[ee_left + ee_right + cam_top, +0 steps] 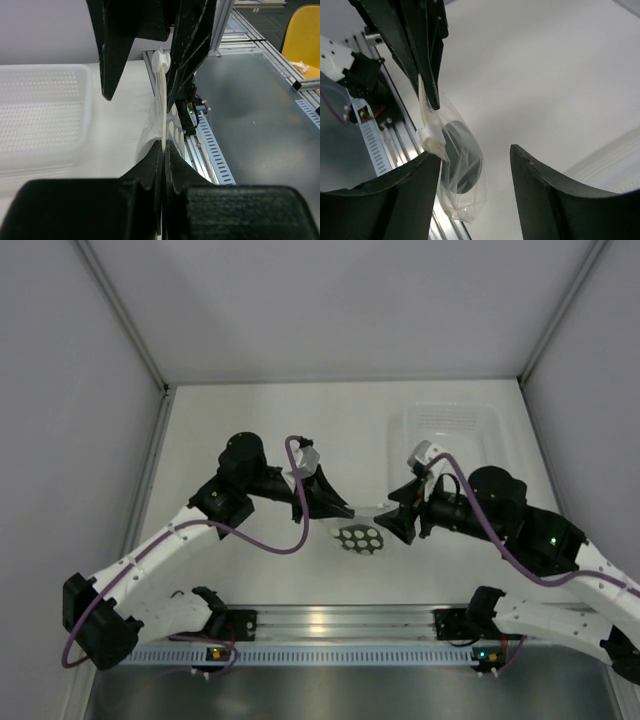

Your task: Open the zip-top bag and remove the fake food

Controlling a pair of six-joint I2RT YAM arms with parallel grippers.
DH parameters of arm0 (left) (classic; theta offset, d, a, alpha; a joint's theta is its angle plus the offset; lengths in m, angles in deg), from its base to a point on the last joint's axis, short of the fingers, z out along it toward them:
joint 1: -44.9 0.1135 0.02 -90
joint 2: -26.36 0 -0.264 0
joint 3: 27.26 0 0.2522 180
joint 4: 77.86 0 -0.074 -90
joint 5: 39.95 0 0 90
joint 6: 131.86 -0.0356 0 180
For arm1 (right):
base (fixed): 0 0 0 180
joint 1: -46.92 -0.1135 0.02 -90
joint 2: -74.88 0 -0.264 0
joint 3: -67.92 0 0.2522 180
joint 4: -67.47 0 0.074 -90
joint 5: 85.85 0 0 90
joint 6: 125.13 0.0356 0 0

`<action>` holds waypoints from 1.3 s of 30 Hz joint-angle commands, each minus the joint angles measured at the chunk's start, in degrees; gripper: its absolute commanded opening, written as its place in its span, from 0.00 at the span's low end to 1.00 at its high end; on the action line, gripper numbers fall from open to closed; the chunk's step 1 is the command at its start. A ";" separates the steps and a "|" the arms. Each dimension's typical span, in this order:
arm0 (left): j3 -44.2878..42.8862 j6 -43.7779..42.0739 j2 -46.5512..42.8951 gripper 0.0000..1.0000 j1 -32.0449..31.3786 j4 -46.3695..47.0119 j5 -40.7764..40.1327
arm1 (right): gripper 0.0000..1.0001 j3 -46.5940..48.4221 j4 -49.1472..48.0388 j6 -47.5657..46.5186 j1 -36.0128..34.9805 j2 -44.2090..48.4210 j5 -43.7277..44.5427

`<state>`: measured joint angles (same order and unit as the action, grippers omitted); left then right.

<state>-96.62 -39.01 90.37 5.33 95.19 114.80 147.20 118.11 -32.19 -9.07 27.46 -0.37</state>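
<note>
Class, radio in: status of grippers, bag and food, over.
Left gripper shut on top edge of zip-top bag. Right gripper open beside it. Fake food inside bag, not yet out. Tray stands apart.

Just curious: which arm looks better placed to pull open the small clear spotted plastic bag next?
Probably the right: the right gripper is open and free beside the small clear spotted plastic bag, while the left gripper is shut on its zip edge, holding it.
</note>
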 commanded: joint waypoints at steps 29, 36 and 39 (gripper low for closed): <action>-1.89 0.49 -0.38 0.00 -0.07 0.84 5.21 | 0.24 -13.93 -20.89 0.05 0.62 14.72 -11.48; -1.71 0.31 -0.38 0.00 -0.15 0.84 5.56 | 0.25 -13.40 -22.03 0.49 0.70 13.58 -12.36; -1.62 0.22 -0.38 0.00 -0.15 0.84 5.91 | 0.25 -12.96 -22.29 0.66 0.70 13.32 -12.54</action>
<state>-96.62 -38.33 90.37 5.33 95.12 118.54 132.73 100.82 -31.10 -8.76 40.99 -11.77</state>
